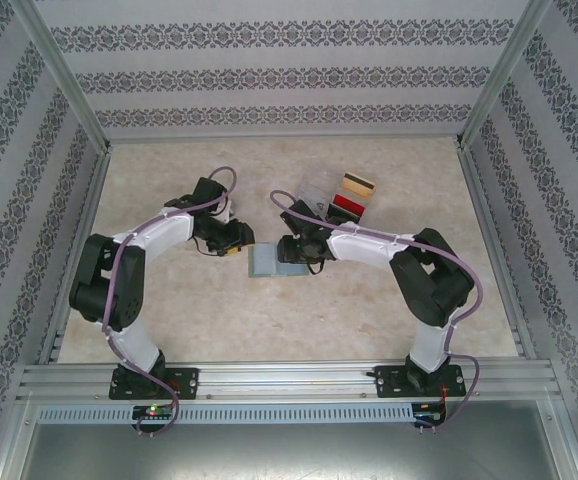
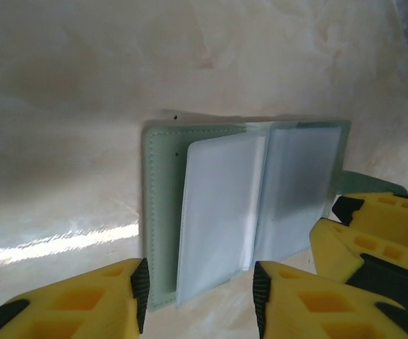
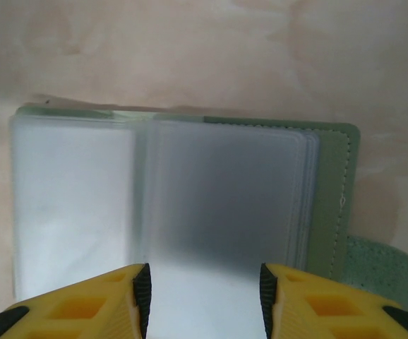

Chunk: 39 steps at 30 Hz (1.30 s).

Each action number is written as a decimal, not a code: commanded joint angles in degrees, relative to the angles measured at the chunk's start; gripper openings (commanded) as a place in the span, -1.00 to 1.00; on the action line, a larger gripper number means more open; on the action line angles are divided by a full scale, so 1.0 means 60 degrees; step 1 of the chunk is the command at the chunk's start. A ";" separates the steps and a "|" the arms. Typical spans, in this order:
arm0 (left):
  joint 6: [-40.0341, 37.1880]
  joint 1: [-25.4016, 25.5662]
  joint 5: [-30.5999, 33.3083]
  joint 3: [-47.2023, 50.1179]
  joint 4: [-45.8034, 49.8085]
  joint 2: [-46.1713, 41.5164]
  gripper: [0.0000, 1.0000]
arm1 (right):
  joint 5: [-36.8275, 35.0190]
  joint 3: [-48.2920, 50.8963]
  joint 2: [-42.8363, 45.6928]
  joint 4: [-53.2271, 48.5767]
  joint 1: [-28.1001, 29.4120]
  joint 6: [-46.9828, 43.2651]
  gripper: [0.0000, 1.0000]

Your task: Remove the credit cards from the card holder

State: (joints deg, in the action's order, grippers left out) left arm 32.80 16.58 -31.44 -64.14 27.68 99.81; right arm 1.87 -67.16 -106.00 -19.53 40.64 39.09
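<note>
Flat and open near the middle of the table [image 1: 269,320]: the card holder [image 1: 269,262], set between both grippers. Left gripper [image 2: 198,300] with jaws apart, above and just left of the holder, not clamped. Right gripper [image 3: 204,300] likewise spread, over the near edge of a frosted sleeve. From above: clear tray [image 1: 314,190] toward the far edge, credit cards [image 1: 352,195], tan and red, against its right side. From the left wrist: the right arm's yellow fingers [image 2: 387,219] at the holder's right edge.
</note>
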 commanded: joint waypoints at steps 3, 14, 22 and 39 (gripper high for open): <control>0.0210 0.0324 -0.0304 -0.0337 -0.0483 0.0678 -0.29 | -0.0511 -0.0355 -0.0177 -0.0524 0.0022 0.0282 -0.07; 0.0258 0.0401 -0.0811 -0.0417 -0.0857 0.1379 -0.51 | -0.0856 -0.0351 -0.0400 -0.0817 0.0020 0.0252 -0.07; 0.0350 0.0403 -0.1893 -0.0386 -0.1430 0.1663 -0.83 | -0.0326 -0.0360 -0.0761 -0.0581 -0.0006 0.0252 -0.16; 0.0349 0.0446 -0.2144 -0.0456 -0.1483 0.1894 -1.00 | 0.0544 -0.0131 -0.0458 0.0214 -0.0081 0.0093 -0.67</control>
State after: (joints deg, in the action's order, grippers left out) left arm 34.98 18.39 -43.38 -65.41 19.16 110.19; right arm 3.03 -68.49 -108.92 -20.12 40.25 40.23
